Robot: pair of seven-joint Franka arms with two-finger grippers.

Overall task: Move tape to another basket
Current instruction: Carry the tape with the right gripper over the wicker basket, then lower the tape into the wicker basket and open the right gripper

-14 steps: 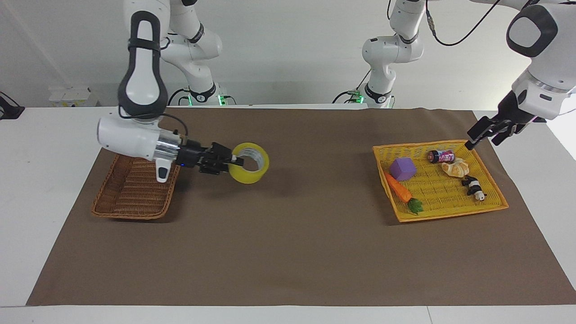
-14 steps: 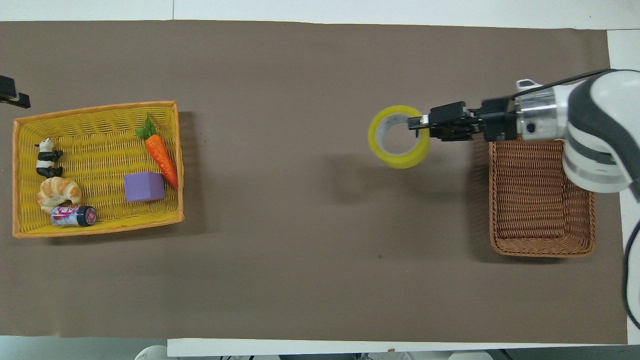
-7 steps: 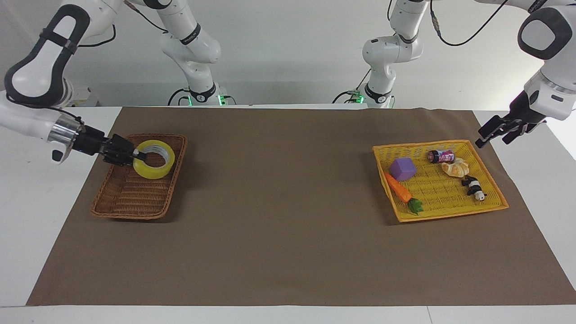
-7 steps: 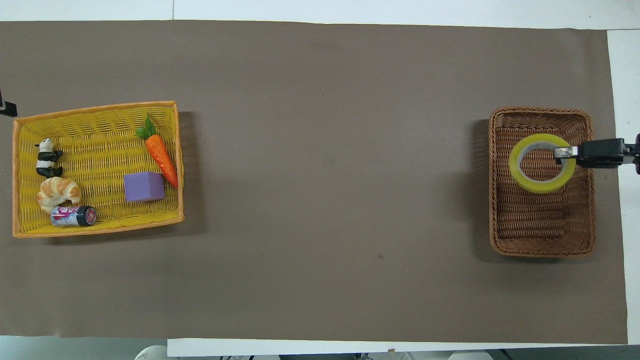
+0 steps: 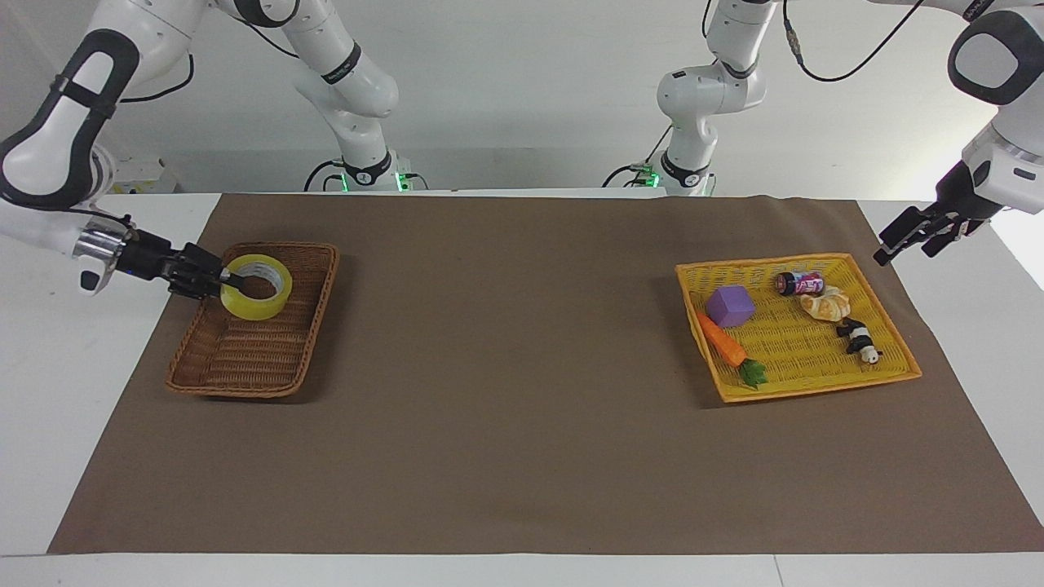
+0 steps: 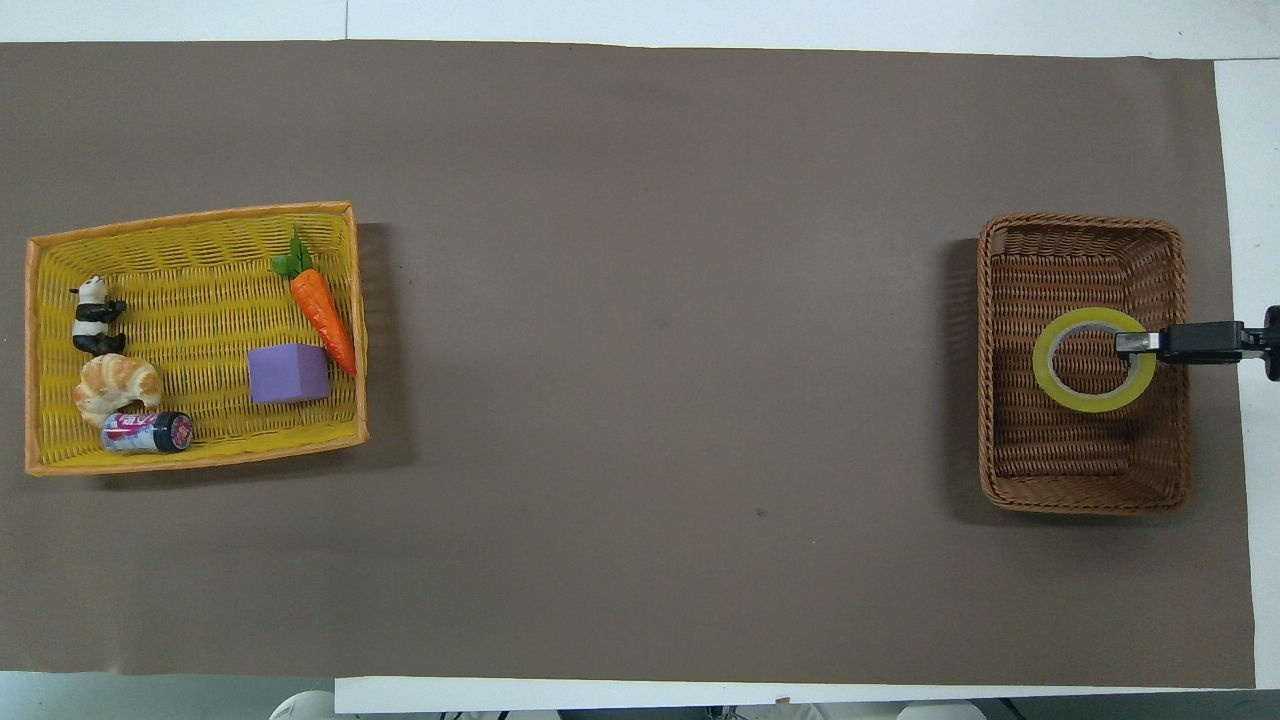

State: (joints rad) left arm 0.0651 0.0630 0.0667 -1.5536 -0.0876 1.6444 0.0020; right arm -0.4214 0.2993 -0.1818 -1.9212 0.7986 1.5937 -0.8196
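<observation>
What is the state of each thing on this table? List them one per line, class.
tape: held by the right gripper, over the brown basket
right gripper: shut on the tape's wall
left gripper: open, empty, waiting beside the yellow tray
soda can: lying on its side
panda: lying down
carrot: lying flat

You've got the tape (image 5: 255,286) – a wide ring of see-through yellow with a pale grey core – held flat with its hole facing up, over the basket (image 5: 245,371). The basket's a deep brown wicker rectangle with rounded corners, sitting at the right arm's end of the table.
</observation>
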